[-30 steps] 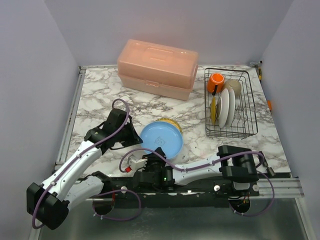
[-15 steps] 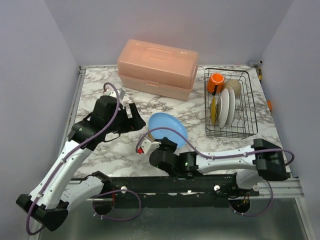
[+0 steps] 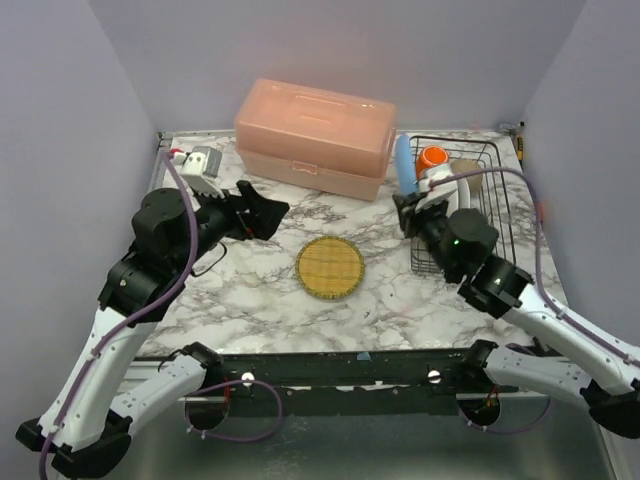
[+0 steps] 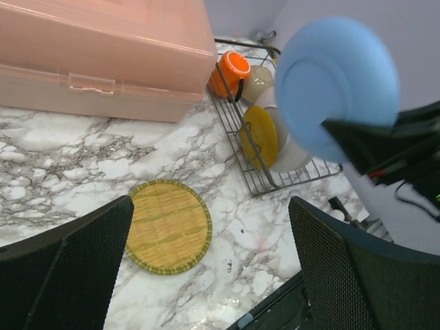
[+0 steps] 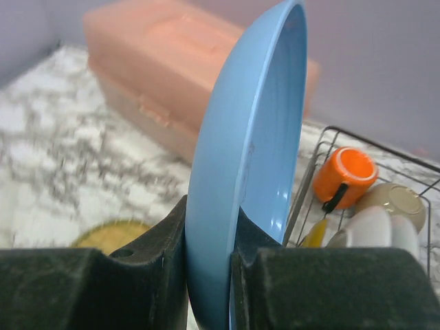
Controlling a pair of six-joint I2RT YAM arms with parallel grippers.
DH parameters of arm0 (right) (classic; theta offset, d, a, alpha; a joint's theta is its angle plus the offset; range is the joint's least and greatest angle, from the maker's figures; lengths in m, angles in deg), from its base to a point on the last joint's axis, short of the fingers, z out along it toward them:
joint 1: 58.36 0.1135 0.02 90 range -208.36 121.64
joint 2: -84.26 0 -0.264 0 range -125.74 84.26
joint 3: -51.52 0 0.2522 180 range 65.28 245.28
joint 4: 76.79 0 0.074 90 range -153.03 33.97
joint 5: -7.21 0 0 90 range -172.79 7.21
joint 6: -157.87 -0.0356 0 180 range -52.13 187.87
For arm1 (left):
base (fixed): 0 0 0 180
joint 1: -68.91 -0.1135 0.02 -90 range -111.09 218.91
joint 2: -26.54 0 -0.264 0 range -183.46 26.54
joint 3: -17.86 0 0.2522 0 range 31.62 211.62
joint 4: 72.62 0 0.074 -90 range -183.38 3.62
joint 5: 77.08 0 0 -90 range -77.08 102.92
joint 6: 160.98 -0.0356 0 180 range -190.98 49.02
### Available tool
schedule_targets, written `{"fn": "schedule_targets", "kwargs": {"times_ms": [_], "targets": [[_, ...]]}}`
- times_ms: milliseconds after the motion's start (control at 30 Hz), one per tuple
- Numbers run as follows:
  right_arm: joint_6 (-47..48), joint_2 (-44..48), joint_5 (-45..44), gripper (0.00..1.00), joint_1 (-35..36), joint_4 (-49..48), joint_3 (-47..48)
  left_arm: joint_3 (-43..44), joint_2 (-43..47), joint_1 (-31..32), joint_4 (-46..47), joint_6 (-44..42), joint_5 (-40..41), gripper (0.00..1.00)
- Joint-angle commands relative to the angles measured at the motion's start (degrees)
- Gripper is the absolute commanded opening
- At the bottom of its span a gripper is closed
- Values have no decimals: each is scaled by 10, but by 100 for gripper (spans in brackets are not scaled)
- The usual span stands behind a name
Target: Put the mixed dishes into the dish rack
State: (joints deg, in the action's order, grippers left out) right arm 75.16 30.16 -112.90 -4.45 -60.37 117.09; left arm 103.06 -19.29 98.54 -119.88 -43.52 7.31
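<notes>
Top external view: right gripper (image 5: pixel 210 234) clamped the blue plate (image 5: pixel 247 172) beside the part-filled dish rack (image 3: pixel 490 270); left gripper (image 4: pixel 206 268) gaped empty; a yellow plate (image 3: pixel 329 266) lay unloaded mid-tabletop.

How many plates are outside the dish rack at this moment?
2. The blue plate stands on edge between the right arm's fingers, by the dish rack; the yellow patterned plate lies flat on the table. The pink box could hide others.
</notes>
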Motion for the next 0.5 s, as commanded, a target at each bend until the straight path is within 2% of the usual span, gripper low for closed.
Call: {"fn": "schedule_targets", "kwargs": {"times_ms": [0, 233, 467], "targets": [[-70, 10, 135, 0, -144, 17, 61, -11, -48, 0, 32, -63, -26, 93], [-186, -22, 293, 0, -430, 25, 100, -109, -43, 4, 97, -122, 49, 92], [-275, -42, 427, 0, -625, -35, 62, -196, -22, 21, 153, -146, 72, 92]]}}
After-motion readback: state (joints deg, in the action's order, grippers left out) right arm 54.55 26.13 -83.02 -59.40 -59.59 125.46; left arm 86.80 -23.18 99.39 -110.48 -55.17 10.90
